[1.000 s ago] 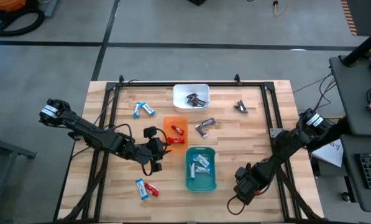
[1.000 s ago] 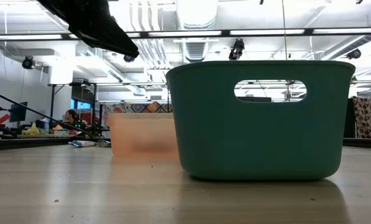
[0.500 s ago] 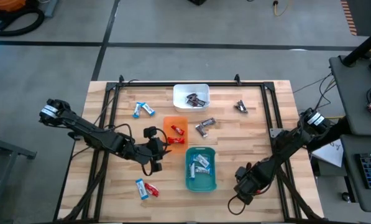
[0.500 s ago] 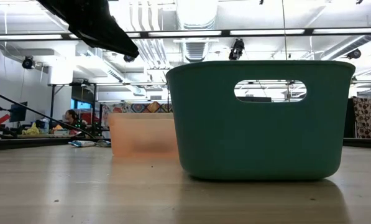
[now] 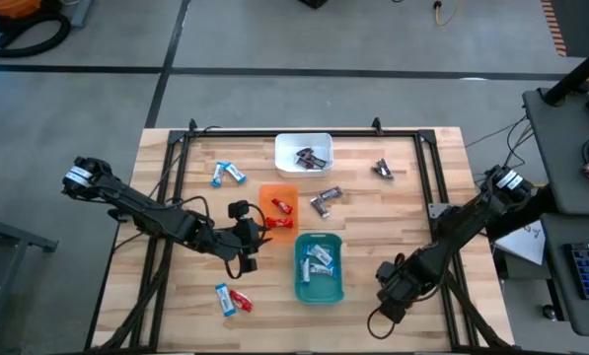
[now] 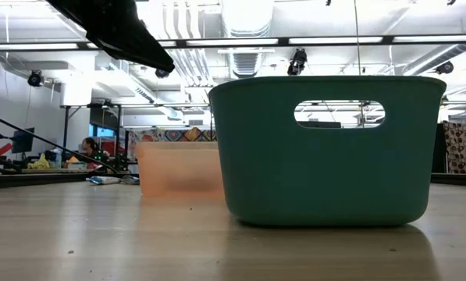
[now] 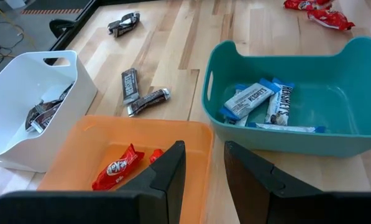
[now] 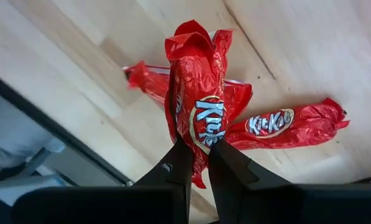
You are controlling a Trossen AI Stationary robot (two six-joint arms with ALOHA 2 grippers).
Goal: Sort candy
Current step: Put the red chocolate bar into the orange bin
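Sorting stands partly done. Filed already: dark bars in the white tray [image 5: 304, 144], red bars in the orange tray [image 5: 279, 191], blue-and-white bars in the teal tray [image 5: 319, 289].

Still loose on the table [image 5: 412, 197]:
- blue-and-white pair [image 5: 227, 175] near the far left;
- dark pair [image 5: 325, 200] between the white and teal trays;
- two dark pieces [image 5: 383, 169] far right;
- blue and red pair [image 5: 232, 299] at the near left;
- red bars [image 8: 269, 123] under the right arm, near the table's near right edge.

Right gripper [image 8: 197, 163]: fingers pressed together, pinching a red wrapped bar [image 8: 197, 112] by its lower end, two more red bars lying just beyond it.

Left gripper [image 7: 204, 168]: hovers over the near rim of the orange tray, fingers slightly apart, nothing between them.
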